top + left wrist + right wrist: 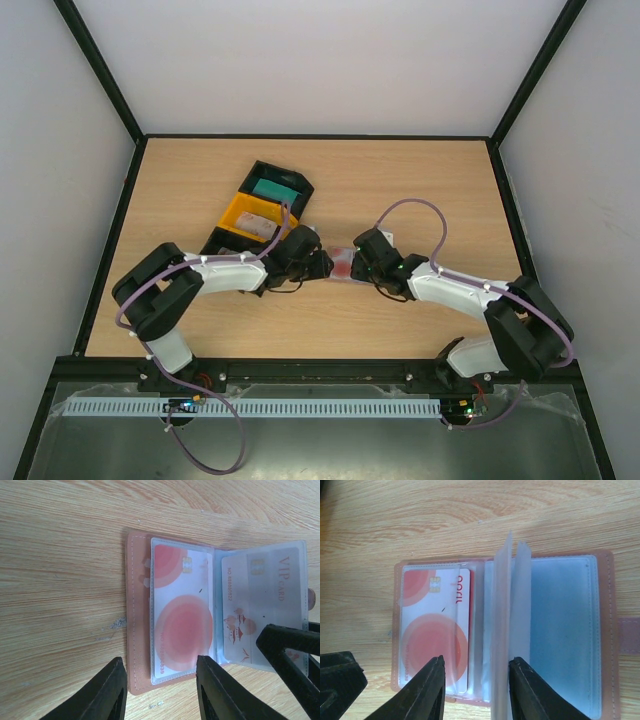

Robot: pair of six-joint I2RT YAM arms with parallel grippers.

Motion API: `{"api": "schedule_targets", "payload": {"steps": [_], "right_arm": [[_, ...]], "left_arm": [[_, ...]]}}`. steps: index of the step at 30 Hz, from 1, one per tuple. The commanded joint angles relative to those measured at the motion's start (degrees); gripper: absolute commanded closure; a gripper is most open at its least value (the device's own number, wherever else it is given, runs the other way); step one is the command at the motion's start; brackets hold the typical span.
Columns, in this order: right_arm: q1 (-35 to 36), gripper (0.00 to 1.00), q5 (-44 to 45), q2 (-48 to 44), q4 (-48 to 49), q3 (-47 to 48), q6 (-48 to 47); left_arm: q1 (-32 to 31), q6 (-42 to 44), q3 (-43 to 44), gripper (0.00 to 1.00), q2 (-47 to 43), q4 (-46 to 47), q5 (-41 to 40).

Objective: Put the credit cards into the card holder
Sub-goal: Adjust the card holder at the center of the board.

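The pale white plastic card [260, 605] reads "VIP CARD" along one side, with a serial line starting "NO:" whose digits are small but partly readable. The red-and-white plastic card [182, 625] bears a similar number line, also partly readable.

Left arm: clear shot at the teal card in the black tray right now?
Probably yes: the teal card lies uncovered in the open black tray, close beside the left arm, whose jaws stand apart, holding nothing.
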Motion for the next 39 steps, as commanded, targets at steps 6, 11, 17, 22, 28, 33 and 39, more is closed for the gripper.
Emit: {"api": "schedule_targets", "payload": {"steps": [6, 11, 17, 22, 28, 33, 39], "right_arm": [[0.06, 0.66, -6.50, -1.36, 3.09, 0.42, -0.66], [0.06, 0.66, -6.77, 0.64, 4.53, 0.08, -0.35], [-0.02, 0.66, -4.21, 1.54, 3.91, -0.51, 0.43], [-0.01, 0.66, 4.36, 1.31, -1.22, -0.02, 1.40], [0.02, 0.65, 5.19, 0.50, -1.58, -1.16, 0.81], [0.06, 0.58, 4.70, -0.78, -1.16, -0.88, 0.69], [-0.01, 0.44, 6.22, -3.01, -1.99, -1.12, 0.31]], "left_arm": [[0.69, 0.73, -0.74, 0.59, 0.25, 0.66, 0.03], [0.77, 0.62, -1.01, 0.58, -0.08, 0.67, -0.05], [0.77, 0.59, -1.50, 0.57, -0.88, 0.65, -0.35], [0.77, 0.30, -2.06, 0.57, -2.26, 0.76, -1.16], [0.79, 0.34, -2.18, 0.56, -3.02, 1.00, -1.22], [0.77, 0.53, -1.91, 0.56, -2.92, 1.06, -0.76], [0.77, 0.78, -1.84, 0.55, -2.83, 1.58, 0.38]]}}
